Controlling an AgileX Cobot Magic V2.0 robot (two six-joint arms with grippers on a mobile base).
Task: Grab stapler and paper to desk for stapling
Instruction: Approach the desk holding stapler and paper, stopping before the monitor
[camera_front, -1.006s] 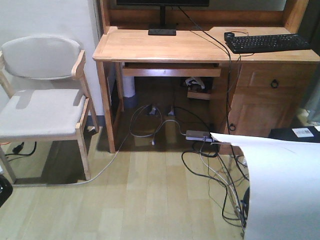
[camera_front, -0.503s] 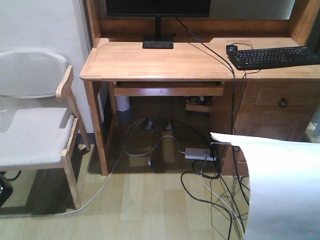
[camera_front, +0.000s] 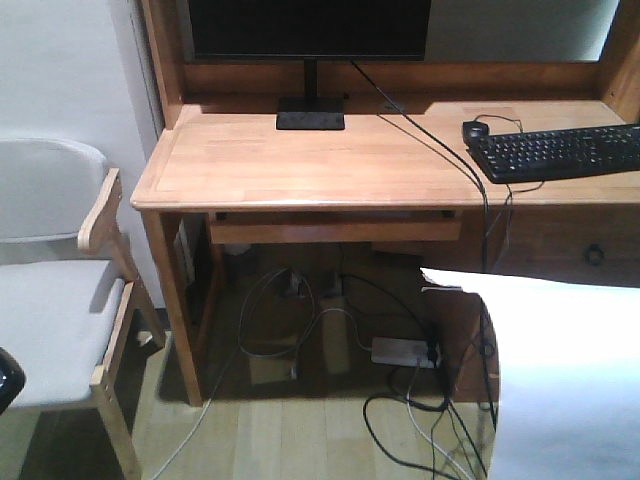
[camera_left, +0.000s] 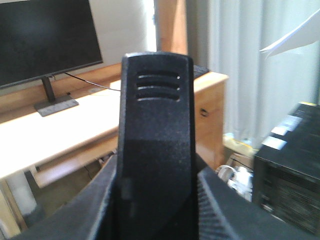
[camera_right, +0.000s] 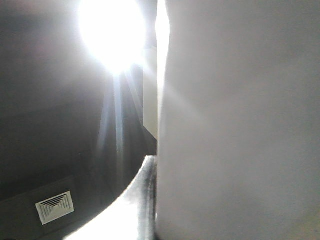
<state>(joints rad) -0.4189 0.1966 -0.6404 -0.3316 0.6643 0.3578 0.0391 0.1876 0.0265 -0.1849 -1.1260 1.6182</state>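
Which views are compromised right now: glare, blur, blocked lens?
Right wrist: a ceiling light flares with streaks, and the paper blanks the right half. Left wrist: a black close-up shape blocks the centre; the desk behind is overexposed. Front-facing: sharp and evenly lit, though the paper is blown out white lower right.

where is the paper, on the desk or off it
Off it: the paper hangs curved in the air, nearer the camera than the desk.

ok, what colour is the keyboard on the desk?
Black. The keyboard shows best in the exterior front-facing view.
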